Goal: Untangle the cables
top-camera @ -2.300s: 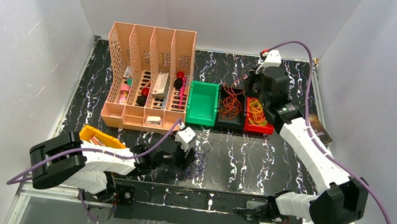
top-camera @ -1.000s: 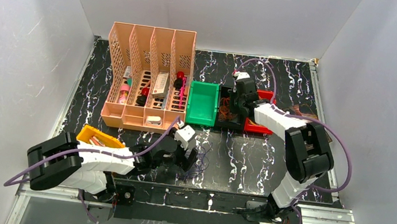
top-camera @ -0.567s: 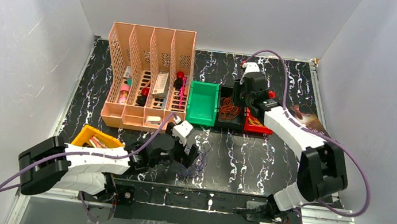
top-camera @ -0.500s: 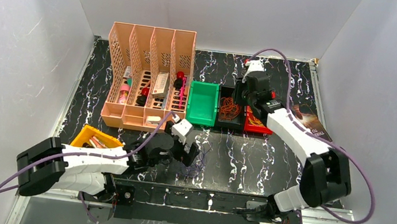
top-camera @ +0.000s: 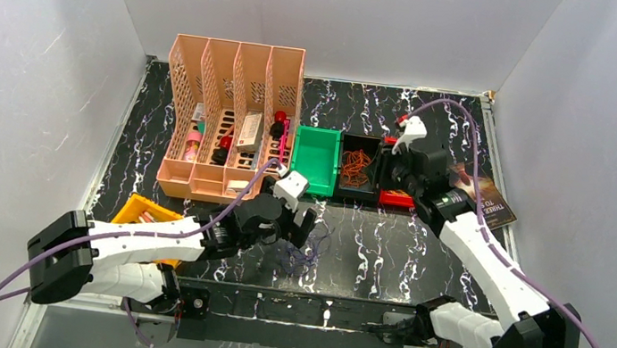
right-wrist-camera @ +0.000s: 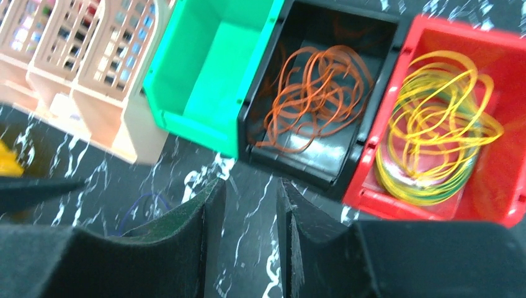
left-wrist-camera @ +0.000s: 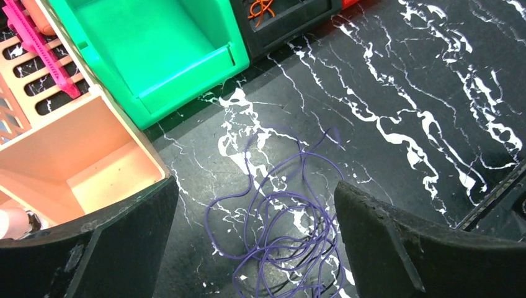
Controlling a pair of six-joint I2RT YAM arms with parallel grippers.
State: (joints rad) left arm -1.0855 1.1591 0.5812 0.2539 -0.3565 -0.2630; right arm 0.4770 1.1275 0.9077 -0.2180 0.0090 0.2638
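The left gripper (left-wrist-camera: 257, 211) is being held wide apart, empty, over the purple cable tangle (left-wrist-camera: 279, 242) on the table (left-wrist-camera: 434, 62), the right gripper (right-wrist-camera: 248, 211) slightly parted, empty, near orange cables (right-wrist-camera: 316, 93) in the black bin (right-wrist-camera: 310, 161) and yellow cables (right-wrist-camera: 434, 124) in the red bin (right-wrist-camera: 515, 186).

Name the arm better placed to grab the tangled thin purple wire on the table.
Left. The left gripper hangs open right over the purple wire; the right gripper is away by the red plastic bin.

Lab: white enclosure walls (top-camera: 326, 14)
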